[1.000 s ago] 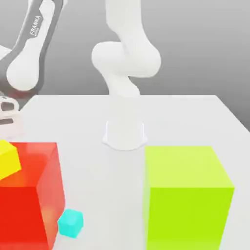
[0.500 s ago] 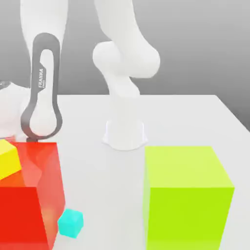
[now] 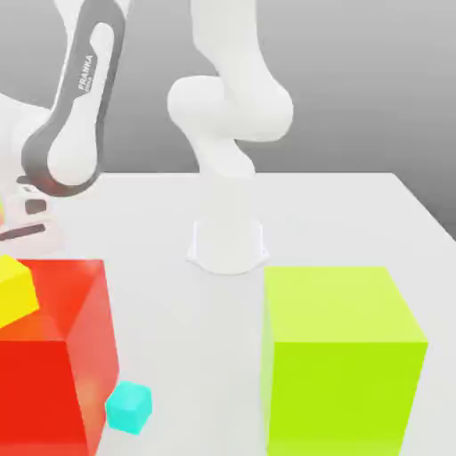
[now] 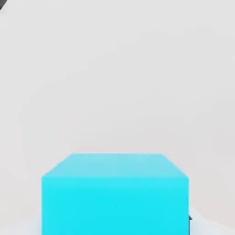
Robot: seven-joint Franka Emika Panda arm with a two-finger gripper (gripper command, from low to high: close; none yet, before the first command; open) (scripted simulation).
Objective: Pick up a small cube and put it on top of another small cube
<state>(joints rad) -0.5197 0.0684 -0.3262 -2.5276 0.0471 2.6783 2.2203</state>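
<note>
The end effector (image 4: 114, 229) is clamped on the small sky-blue cube (image 4: 114, 193) between its fingers.

the landmark here is the big glossy red cube (image 3: 49, 356) at the exterior view's left edge, standing on a flat white tabletop (image 3: 338, 223). a small yellow cube (image 3: 16, 289) sits tilted near the middle of the red cube's top, seemingly resting on its top face, though the frame edge cuts it off. a small turquoise cube (image 3: 129, 407) lies on the tabletop just beside the red cube's near lower corner, toward the exterior view's right. a big lime-green cube (image 3: 338, 356) stands well apart from the red cube, further to the exterior view's right. behind the tabletop, beyond the red cube, is a plain grey backdrop (image 3: 374, 80).
</note>
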